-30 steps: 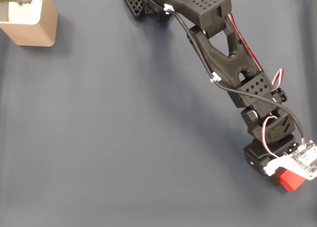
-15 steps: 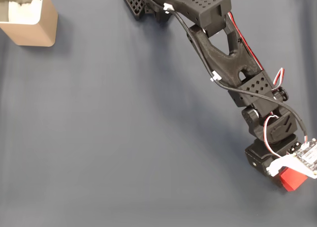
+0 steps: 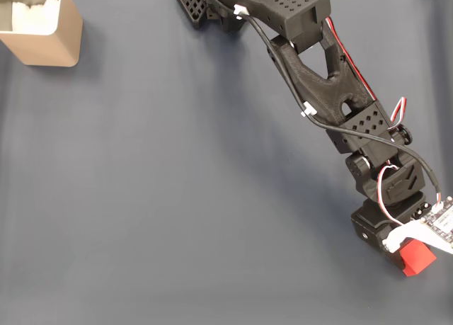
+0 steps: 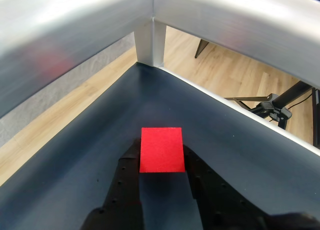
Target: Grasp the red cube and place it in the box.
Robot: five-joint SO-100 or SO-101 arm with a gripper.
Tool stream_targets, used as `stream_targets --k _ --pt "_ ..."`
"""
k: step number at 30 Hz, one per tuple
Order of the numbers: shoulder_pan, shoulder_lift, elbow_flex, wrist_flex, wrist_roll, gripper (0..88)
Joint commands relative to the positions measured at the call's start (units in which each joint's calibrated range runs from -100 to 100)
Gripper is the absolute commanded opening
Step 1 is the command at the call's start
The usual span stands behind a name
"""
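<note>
In the fixed view the box (image 3: 39, 29) sits on the mat (image 3: 177, 197) at the far left corner. The cube (image 3: 416, 258) lies at the near right, between the gripper (image 3: 405, 260) fingers, well apart from the box.

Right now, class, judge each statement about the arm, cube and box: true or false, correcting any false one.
1. The red cube sits between the fingers of the gripper. True.
2. The box stands at the lower right of the fixed view. False: it stands at the upper left.
3. The cube already lies inside the box. False: it is far from it, at the gripper, lower right in the fixed view.
4. The box holds white padding. True.
</note>
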Motion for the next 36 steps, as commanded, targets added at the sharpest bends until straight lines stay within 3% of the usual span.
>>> stream_targets --k 1,23,36 --pt "0.89 -6.92 0.18 -0.54 0.49 5.4" --pt "6.21 -31.61 24.17 6.67 1.56 0.3" --pt "11.82 -49.64 33.39 22.49 -0.10 0.0"
